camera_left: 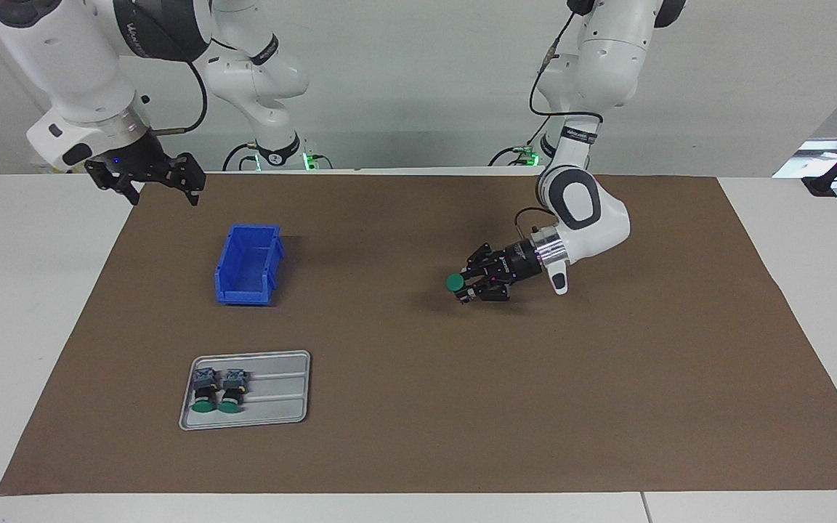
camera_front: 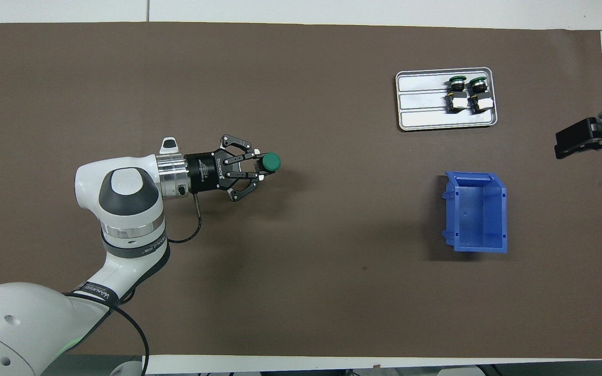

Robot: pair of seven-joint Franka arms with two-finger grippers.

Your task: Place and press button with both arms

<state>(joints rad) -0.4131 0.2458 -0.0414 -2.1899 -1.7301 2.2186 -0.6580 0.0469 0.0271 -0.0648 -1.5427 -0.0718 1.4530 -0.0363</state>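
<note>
Mat [camera_left: 418, 407]: brown, covering the table
Left gripper [camera_left: 465, 284]: clamped on the button [camera_left: 454, 282], over the mat
Right gripper [camera_left: 148, 180]: fingers apart, waiting

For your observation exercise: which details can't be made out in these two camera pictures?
- Body of the green-capped push-button in the left hand: hidden by its fingers, both views.
- Right hand: cut off by the overhead view's edge.
- Markings on two buttons in the grey metal tray: too small.

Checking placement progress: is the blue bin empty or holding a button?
Empty. The blue bin shows only its bare floor in the overhead view; one button sits in the left gripper.
</note>
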